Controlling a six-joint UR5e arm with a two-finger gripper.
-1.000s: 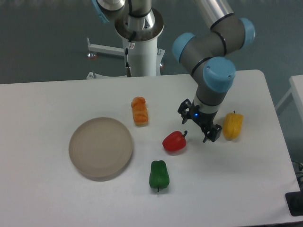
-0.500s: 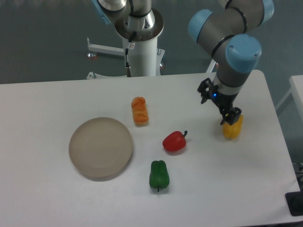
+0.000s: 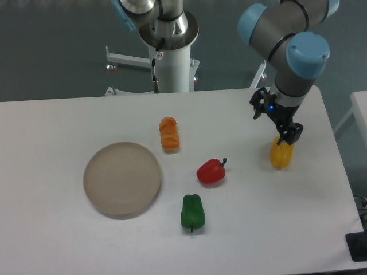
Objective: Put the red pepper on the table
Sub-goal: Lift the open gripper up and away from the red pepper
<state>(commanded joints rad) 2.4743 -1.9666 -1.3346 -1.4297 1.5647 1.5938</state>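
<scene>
Fixed camera view: small glossy red bell pepper (image 3: 211,171) with short dark stem lying on its side near the centre of the large white rectangular tabletop (image 3: 69,240), stem pointing toward 1 o'clock, resting free with nothing touching it. Judged already set down, so the placing step appears complete. Black two-finger gripper (image 3: 283,124) positioned at roughly 2 o'clock from the red pepper, well apart from it, raised over the upper end of the yellow pepper (image 3: 280,154). Fingers seen spread with nothing between them, so judged wide and empty; contact with the yellow pepper beneath cannot be told from this angle. Gripper pointing straight down, with a small blue light on the tool body. Placement of the arm to the far right consistent with leaving the released object undisturbed. Surroundings: orange pepper (image 3: 169,134) at about 10 o'clock from the red pepper, near but apart; green pepper (image 3: 192,211) at about 7 o'clock, near; round beige plate (image 3: 122,179) at 9 o'clock, well apart and carrying nothing. White robot pedestal (image 3: 170,54) behind the far table edge. No object pressing against the red pepper; open tabletop on all sides of it. Possible hazard, as a judgement: the yellow pepper directly below the fingers if the arm descends.
</scene>
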